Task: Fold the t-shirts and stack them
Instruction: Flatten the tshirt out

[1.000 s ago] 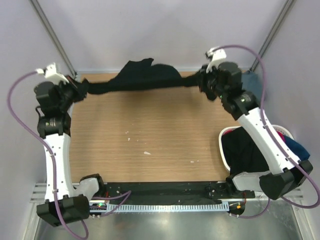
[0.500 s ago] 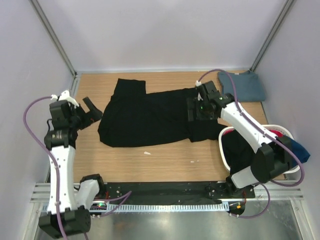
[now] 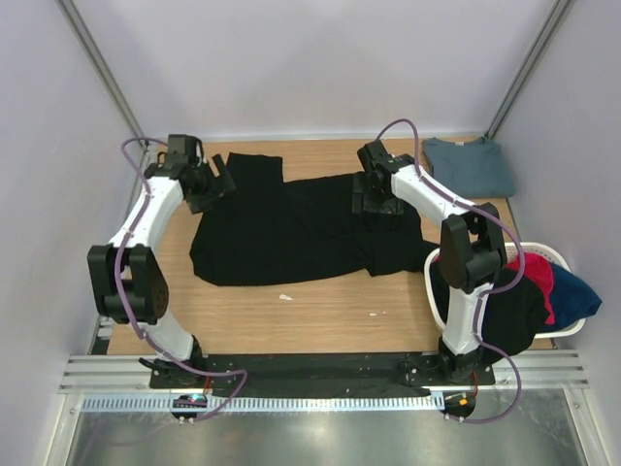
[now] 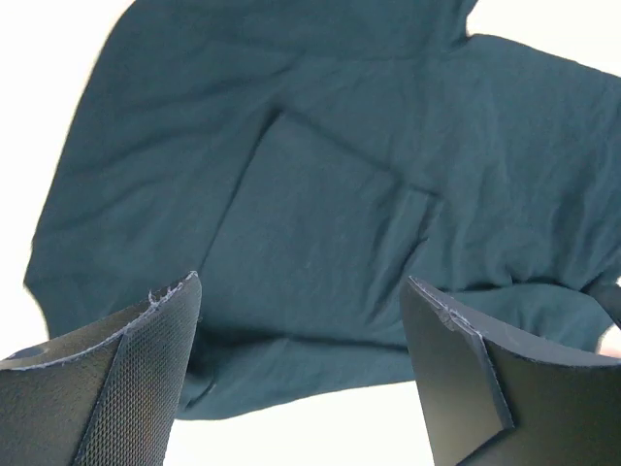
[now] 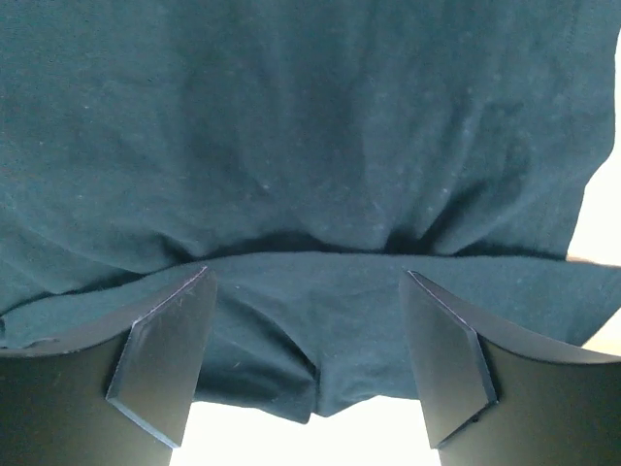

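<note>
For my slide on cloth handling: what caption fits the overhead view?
Left gripper and right gripper, open, over a spread black t-shirt; folded slate-blue shirt far right.

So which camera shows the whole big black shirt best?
The top camera: the black shirt lies spread out there, nearly all of it in view. The left wrist camera shows only one part of it, and the right wrist camera shows just wrinkled cloth close up.

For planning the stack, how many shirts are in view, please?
5: large black shirt spread mid-table; slate-blue shirt folded far right; basket holds a black shirt, red shirt, blue shirt; more may be hidden.
</note>
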Available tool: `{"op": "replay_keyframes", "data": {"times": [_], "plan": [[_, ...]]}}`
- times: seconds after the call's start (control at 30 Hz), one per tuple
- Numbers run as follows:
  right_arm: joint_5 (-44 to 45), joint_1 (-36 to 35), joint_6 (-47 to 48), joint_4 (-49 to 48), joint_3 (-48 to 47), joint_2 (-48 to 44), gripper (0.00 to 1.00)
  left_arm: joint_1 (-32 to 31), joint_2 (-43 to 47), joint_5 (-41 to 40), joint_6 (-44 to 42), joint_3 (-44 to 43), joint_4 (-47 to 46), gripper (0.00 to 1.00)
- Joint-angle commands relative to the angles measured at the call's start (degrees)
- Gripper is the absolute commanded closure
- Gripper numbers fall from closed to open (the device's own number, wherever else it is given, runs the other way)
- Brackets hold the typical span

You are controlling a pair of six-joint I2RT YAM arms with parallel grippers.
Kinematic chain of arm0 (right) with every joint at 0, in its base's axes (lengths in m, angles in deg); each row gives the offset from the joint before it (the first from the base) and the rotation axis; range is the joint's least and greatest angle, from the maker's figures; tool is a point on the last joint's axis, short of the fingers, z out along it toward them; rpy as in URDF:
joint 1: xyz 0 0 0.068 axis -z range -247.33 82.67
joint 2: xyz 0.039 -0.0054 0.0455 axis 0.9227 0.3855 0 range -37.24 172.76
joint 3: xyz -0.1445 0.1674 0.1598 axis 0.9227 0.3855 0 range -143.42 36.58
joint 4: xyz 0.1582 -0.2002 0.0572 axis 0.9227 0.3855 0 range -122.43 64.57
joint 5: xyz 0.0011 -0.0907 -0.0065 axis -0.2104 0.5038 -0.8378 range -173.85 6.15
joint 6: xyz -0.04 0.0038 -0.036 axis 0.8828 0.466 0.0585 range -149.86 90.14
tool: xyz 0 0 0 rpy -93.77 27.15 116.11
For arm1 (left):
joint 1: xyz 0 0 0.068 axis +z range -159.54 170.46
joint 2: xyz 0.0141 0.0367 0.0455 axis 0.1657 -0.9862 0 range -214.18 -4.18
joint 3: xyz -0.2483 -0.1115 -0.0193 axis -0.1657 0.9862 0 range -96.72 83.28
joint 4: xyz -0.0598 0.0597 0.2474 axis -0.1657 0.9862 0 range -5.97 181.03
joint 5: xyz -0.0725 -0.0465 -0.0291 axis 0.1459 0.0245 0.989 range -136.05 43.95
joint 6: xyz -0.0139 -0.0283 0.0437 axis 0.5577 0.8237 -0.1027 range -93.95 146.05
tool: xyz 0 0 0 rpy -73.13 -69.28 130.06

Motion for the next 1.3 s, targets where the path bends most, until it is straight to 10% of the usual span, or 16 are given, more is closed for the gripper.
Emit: {"op": "replay_keyframes", "data": {"times": [0.0,0.23,0.87,1.27], "plan": [[1.1,0.3,-1.5,-0.5,-1.0,-2.9,0.19,-4.1,-6.2,-7.5,-2.5,-6.1,4.9,0.16],[1.4,2.0,-1.7,-0.2,2.0,-3.5,0.20,-4.7,-20.4,-15.5,-2.5,-17.9,10.5,0.25],[0.3,5.8,0.9,1.7,-1.8,0.4,0.21,-5.4,-29.4,-4.7,-2.9,-17.5,2.2,0.46],[0.5,7.1,0.8,3.0,-3.4,1.3,0.21,-5.9,-30.8,-2.6,-3.1,-17.0,-3.3,0.84]]}}
